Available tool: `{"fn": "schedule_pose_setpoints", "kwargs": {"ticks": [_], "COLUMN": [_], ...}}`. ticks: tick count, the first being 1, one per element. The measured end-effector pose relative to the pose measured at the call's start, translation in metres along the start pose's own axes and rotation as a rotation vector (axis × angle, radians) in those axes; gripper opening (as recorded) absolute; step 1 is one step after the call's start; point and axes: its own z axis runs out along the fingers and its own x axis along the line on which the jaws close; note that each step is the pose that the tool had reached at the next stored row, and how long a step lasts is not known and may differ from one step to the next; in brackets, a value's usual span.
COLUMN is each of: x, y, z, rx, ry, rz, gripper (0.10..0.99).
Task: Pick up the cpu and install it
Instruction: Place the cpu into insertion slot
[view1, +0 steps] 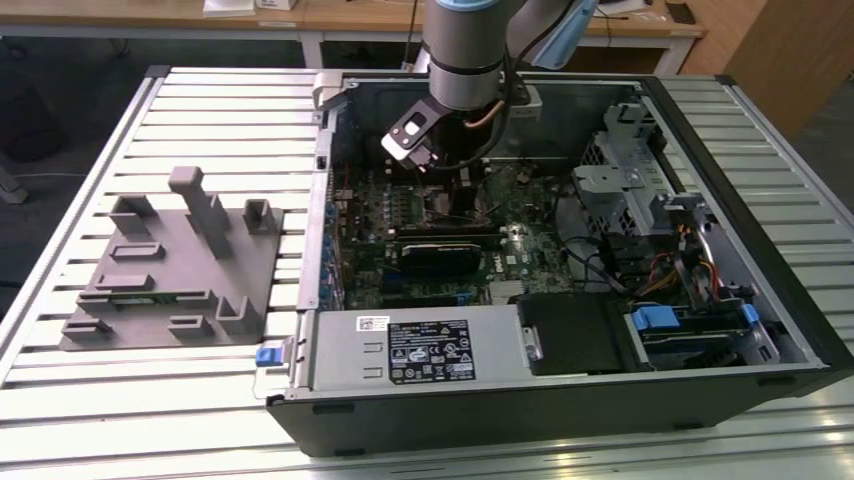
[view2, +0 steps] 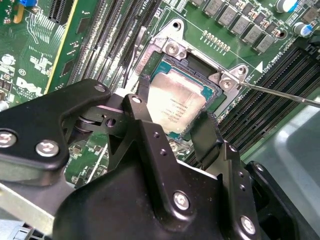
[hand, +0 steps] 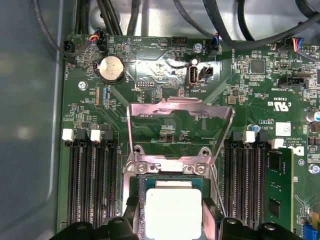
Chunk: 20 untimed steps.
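The black two-fingered pincer (view2: 175, 114) is open around the cpu (view2: 176, 105), a small flat square chip with a pale silver-white metal top; one finger appears to stand beside each of two opposite edges. The cpu sits level within or just above the black-framed square socket (view2: 199, 65); full seating cannot be confirmed. Judgement: the part is light, thin and rigid, its metal top is smooth and liable to slip, and its underside and the socket contacts are easily damaged. Grip only the opposite side edges, keep it flat, apply no downward force. Beyond, the silver hinged retention plate (hand: 180, 105) stands raised over the green motherboard (hand: 165, 70). Farther out, the open black computer case (view1: 534, 415) lies on the slatted metal bench (view1: 120, 430) beside a grey plastic fixture with upright blocks (view1: 167, 270)
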Motion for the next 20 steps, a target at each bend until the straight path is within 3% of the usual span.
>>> {"fn": "schedule_pose_setpoints", "kwargs": {"ticks": [14, 20], "x": [0.0005, 0.0004], "y": [0.0, 0.0001], "z": [0.0006, -0.001], "rx": [0.0, 0.0], "ry": [0.0068, -0.0018], "rz": [0.003, 0.002], "gripper": [0.608, 0.608]}}
